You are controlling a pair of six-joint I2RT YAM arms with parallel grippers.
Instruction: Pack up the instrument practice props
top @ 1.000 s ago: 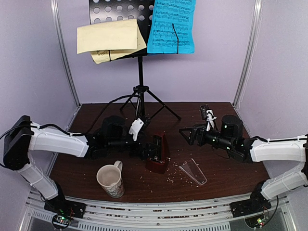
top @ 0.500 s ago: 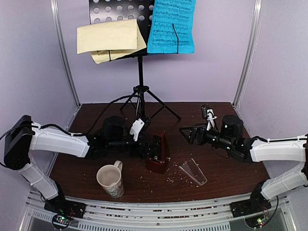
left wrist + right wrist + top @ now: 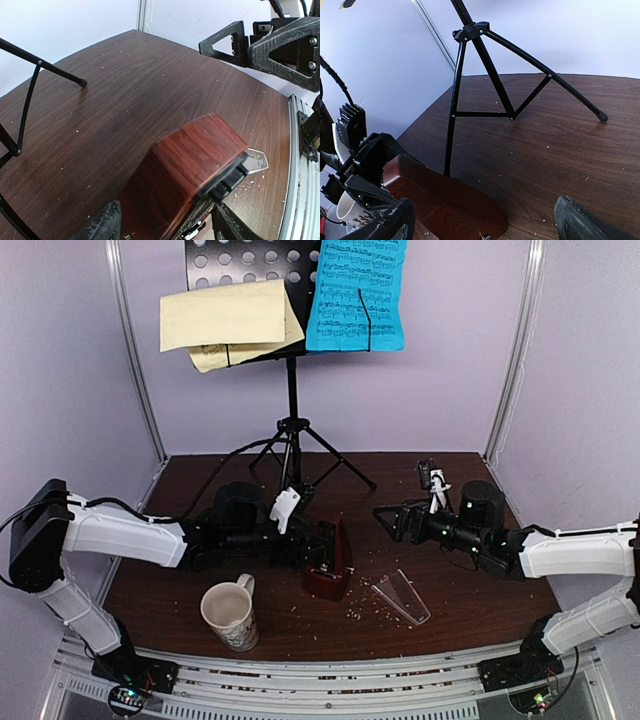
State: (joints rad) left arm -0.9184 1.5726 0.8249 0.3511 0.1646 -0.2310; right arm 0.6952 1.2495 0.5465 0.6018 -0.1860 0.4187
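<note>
The dark red-brown metronome stands at mid-table, its black front uncovered. My left gripper reaches in from the left and straddles it; in the left wrist view the metronome fills the space between the fingers, with a thin gap on the right side. Its clear plastic cover lies flat to the right. My right gripper hovers open right of the metronome, holding nothing. The black music stand stands at the back, carrying a pale yellow sheet and a blue sheet.
A cream patterned mug stands near the front edge, left of the metronome. The stand's tripod legs spread over the back of the table. Crumbs lie scattered around the cover. Metal frame posts rise at both back corners.
My left gripper's fingers have narrowed around the metronome. The right arm has edged slightly; the metronome and cover stay where they were.
</note>
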